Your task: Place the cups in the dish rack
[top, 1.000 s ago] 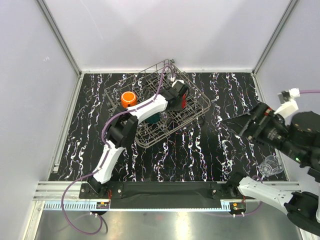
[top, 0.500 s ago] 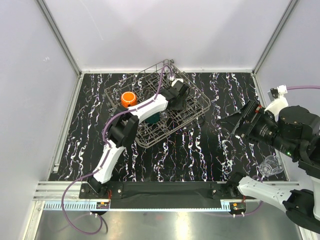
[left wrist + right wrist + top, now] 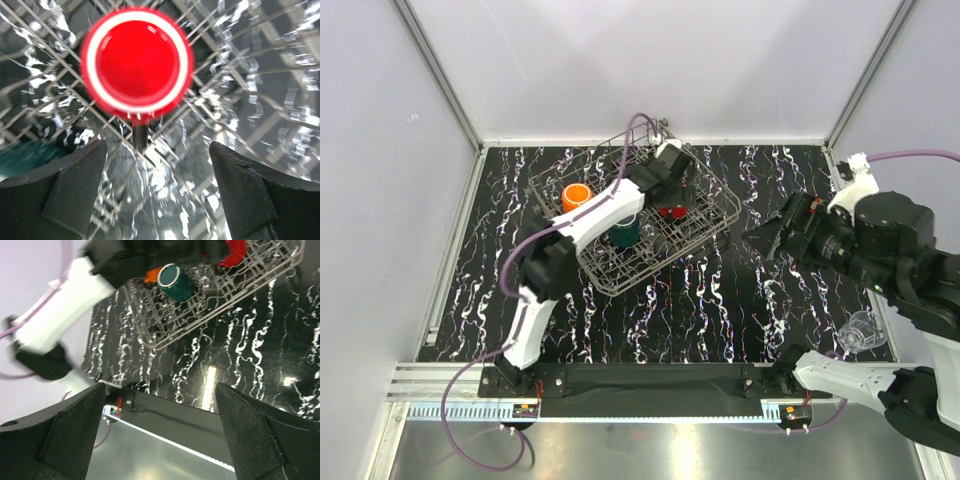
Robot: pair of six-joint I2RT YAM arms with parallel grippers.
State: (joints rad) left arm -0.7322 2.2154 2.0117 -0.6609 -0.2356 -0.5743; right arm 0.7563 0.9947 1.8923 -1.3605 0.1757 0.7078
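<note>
Red cup stands upside down in dish rack — left end effector wide open, empty.

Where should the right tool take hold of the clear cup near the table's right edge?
Grip the clear cup across its round wall near the rim, coming down from above with the open right tool. It is small and round, so the two fingers should span it. Whether it stands upright or lies tipped is too faint to tell.
</note>
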